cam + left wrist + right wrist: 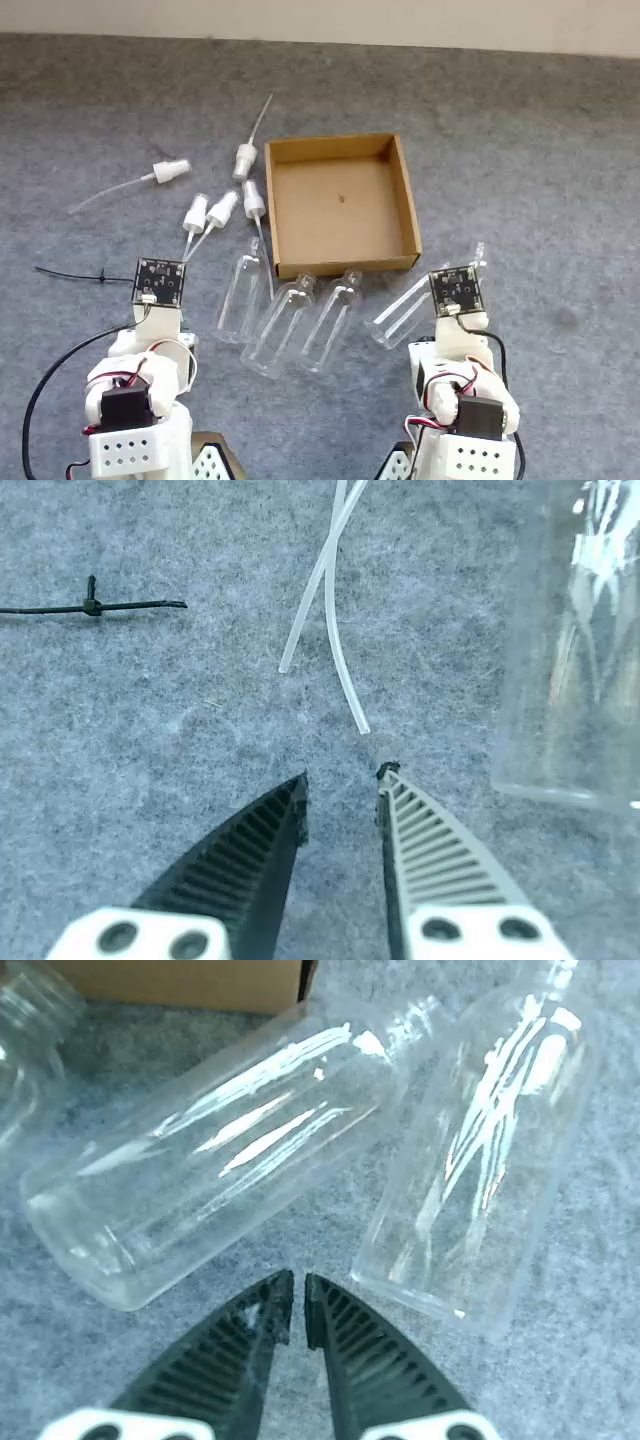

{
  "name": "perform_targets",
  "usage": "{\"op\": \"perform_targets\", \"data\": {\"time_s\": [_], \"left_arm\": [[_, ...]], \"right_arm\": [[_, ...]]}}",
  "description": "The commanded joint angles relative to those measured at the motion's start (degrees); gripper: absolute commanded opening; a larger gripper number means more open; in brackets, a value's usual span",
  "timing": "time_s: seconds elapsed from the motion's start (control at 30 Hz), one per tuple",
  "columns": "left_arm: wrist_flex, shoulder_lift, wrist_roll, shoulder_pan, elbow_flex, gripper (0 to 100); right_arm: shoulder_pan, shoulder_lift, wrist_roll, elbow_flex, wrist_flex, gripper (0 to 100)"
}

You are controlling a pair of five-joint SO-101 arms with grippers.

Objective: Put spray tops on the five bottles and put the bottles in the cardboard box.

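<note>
We judge nothing capped or boxed yet. We see right gripper [298,1278] jaws nearly closed, empty; two bottles [220,1150] lie just ahead, bases twd jaws, long axes running away to right of cardboard box [410,200]. left gripper [342,775] jaws narrowly apart, empty; spray tops [222,208] beyond it on counter [540,120]. We reckon L arm nearer tops, R nearer bottles.

You have the brown cardboard box [345,267] sitting upright, top open, mid-table. Five white spray tops [222,208] lie loose just left of it. Clear bottles [280,325], uncapped, lie on their sides along its near wall.
</note>
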Motion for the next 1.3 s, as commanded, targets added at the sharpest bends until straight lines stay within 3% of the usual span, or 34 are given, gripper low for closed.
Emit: {"op": "perform_targets", "data": {"time_s": [0.0, 1.07, 1.27], "left_arm": [[0.3, -0.7, 0.5, -0.1, 1.1, 12], [0.6, -0.7, 0.4, -0.5, 1.1, 12], [0.6, -0.7, 0.4, -0.5, 1.1, 12]], "right_arm": [[0.4, -0.7, 0.3, 7.3, 0.6, 0.5], [0.4, -0.7, 0.4, 7.1, 0.0, 0.6], [0.3, -0.7, 0.4, 0.8, 0.0, 0.6]]}}
